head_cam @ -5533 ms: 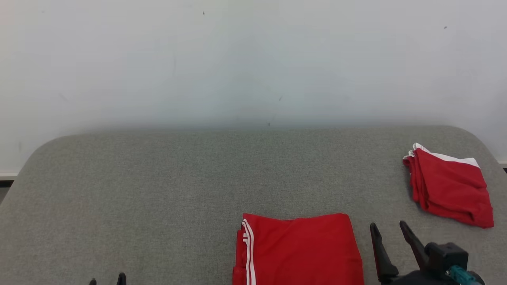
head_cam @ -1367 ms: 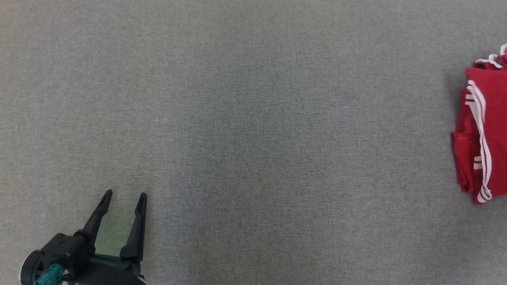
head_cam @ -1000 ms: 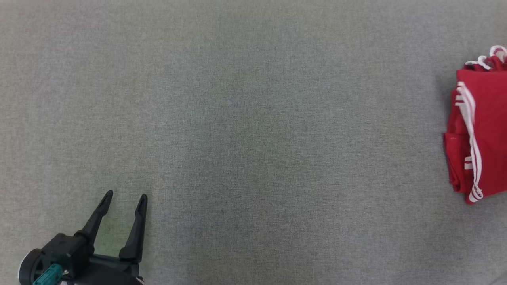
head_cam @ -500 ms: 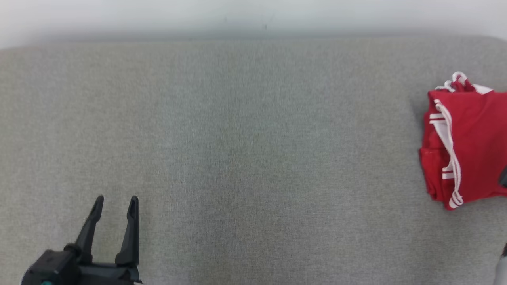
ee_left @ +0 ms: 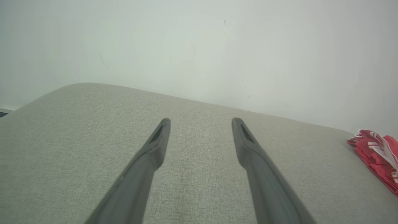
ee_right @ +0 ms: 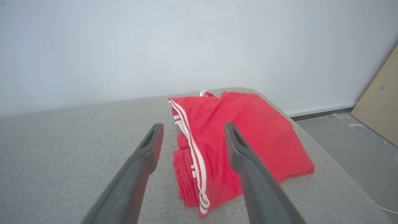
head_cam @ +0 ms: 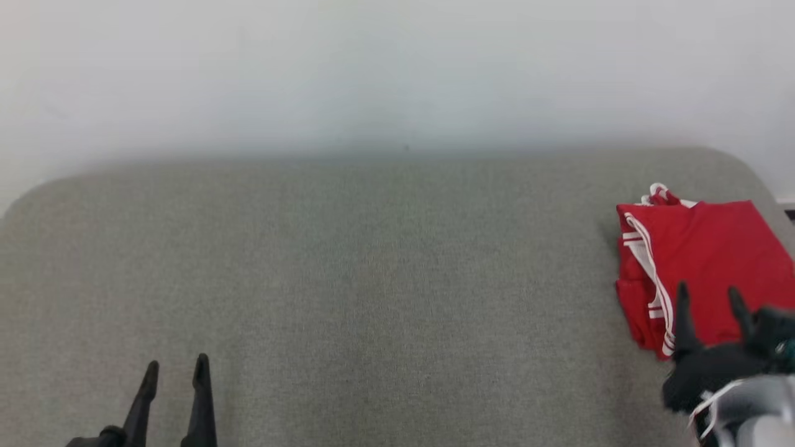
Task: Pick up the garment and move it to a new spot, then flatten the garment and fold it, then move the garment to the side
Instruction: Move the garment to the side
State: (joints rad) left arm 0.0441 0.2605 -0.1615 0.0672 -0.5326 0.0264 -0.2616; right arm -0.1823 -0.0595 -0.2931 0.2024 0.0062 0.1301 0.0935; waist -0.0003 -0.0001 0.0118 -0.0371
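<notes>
At the left, the left gripper [head_cam: 176,366] sat low over the bare grey padded tabletop [head_cam: 372,279], its fingers spread and holding nothing. The wide middle of the table lay between it and the work. At the far right, close to the table's rounded corner and its right edge, lay the red garment [head_cam: 702,248]. The right gripper [head_cam: 708,292] was at its near side, fingers spread apart and gripping no cloth.

The task looked all but done, so the risks lay in leaving. A fingertip catching a loose layer as the arm drew away could drag the fold open. Any nudge rightward could also push the bundle over the edge to the floor [ee_right: 342,140], since it sat so near that side.

The garment [ee_right: 248,124] looked like thin sports shorts. It was folded into a rough rectangle with a flat, smooth top face. Twin white stripes ran down its left side, where stacked layers bunched unevenly, and a scrap of white trim poked out at the far edge.
</notes>
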